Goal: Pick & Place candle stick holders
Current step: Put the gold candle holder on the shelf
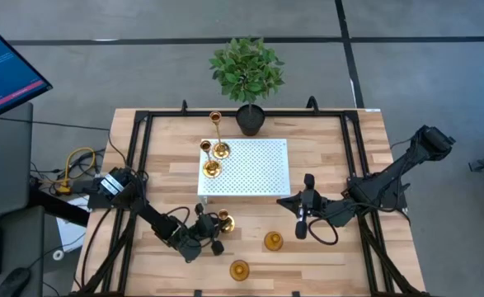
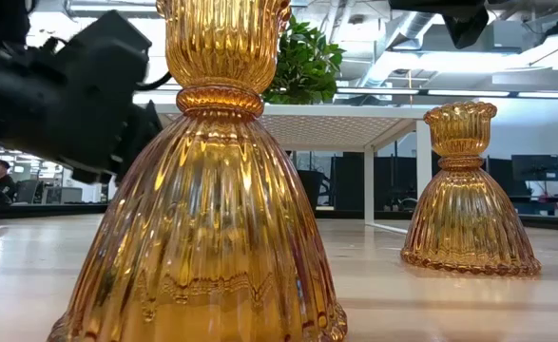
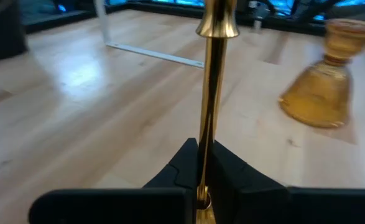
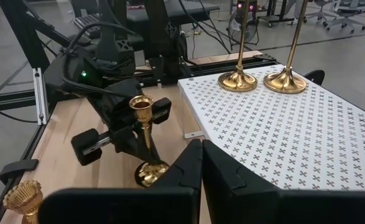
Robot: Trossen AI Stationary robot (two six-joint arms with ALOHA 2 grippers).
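Left end effector (image 1: 211, 233) is pinching the brass candlestick (image 4: 143, 140) by its thin stem, base just off the wood surface (image 1: 324, 256). I'd keep it upright and lift clear before swinging over to the white perforated board (image 1: 258, 169), where 2 tall ones already stand. Right end effector (image 1: 301, 216) waits nearby, fingers pressed together, holding nothing.

both arms were matte black, jointed in blocky segments, with black cables looping alongside. the left gripper (image 4: 123, 134) had angular black fingers; a small green light glowed nearby.
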